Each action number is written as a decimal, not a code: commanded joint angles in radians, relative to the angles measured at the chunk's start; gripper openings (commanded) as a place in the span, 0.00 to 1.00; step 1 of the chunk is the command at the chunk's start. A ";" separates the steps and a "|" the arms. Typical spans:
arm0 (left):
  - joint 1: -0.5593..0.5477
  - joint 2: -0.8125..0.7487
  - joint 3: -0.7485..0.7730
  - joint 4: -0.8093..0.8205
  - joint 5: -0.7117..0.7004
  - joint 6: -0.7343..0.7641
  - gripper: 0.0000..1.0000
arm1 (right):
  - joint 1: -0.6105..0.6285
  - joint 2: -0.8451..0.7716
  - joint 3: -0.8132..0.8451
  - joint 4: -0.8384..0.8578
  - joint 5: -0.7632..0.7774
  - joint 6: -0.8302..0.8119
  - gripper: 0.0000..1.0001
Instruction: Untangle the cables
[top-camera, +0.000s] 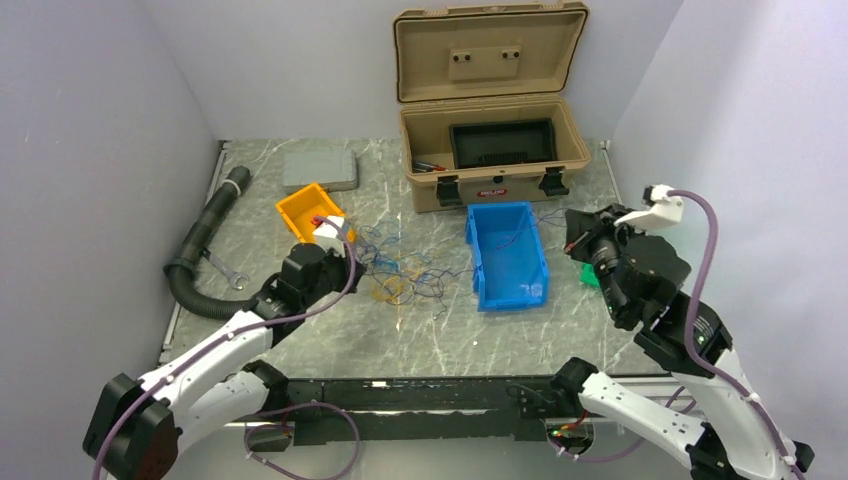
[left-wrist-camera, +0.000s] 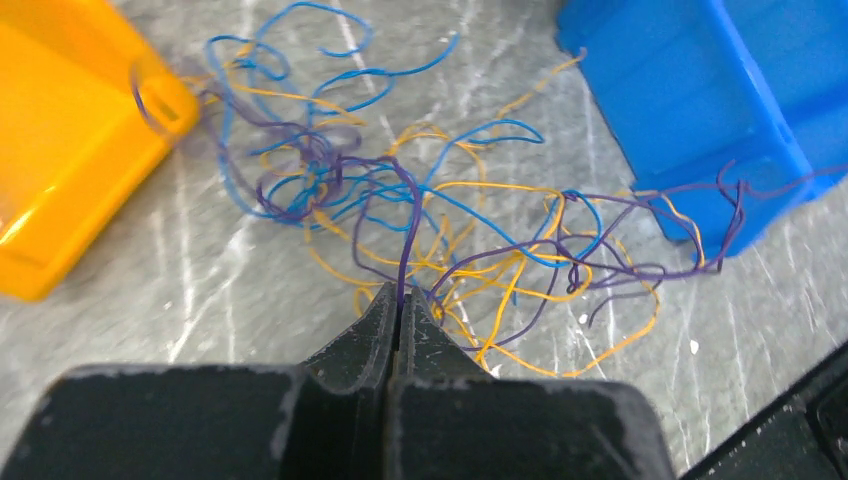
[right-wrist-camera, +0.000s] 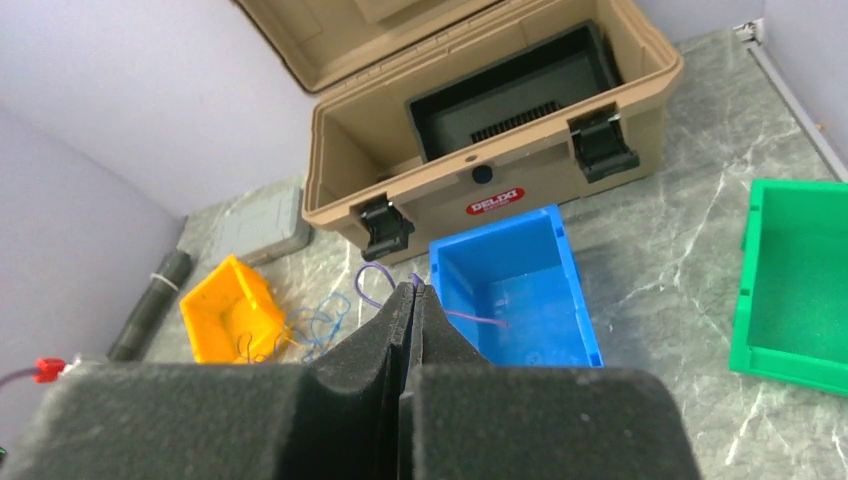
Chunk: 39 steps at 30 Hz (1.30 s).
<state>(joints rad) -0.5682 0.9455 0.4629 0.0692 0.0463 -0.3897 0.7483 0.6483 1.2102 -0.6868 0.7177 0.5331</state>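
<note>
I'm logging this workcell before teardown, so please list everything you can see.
table: 1, grey marbled, under everything
toolbox: 1, tan, back centre, lid open
tray: 1, black, inside toolbox
case: 1, grey, back left
orange bin: 1, orange, left of centre
blue bin: 1, blue, right of centre
green bin: 1, green, far right
cables: many, blue, orange-yellow, purple, tangled between orange and blue bins
hose: 1, black, left edge
wrench: 1, silver, beside hose
left gripper: 1, black, shut on purple cable
right gripper: 1, black, shut on purple cable
</note>
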 joint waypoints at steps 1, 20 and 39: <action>0.017 -0.062 0.087 -0.209 -0.193 -0.061 0.00 | 0.000 0.045 -0.001 0.017 -0.046 -0.015 0.00; 0.225 -0.235 0.201 -0.582 -0.457 -0.227 0.00 | 0.000 -0.039 -0.045 -0.097 0.277 0.090 0.00; 0.082 -0.172 0.205 -0.225 0.131 0.002 0.99 | 0.000 0.193 0.113 0.303 -0.561 -0.103 0.00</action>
<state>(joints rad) -0.4221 0.7441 0.6342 -0.3305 0.0441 -0.4229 0.7475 0.7975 1.1984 -0.5247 0.3042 0.4477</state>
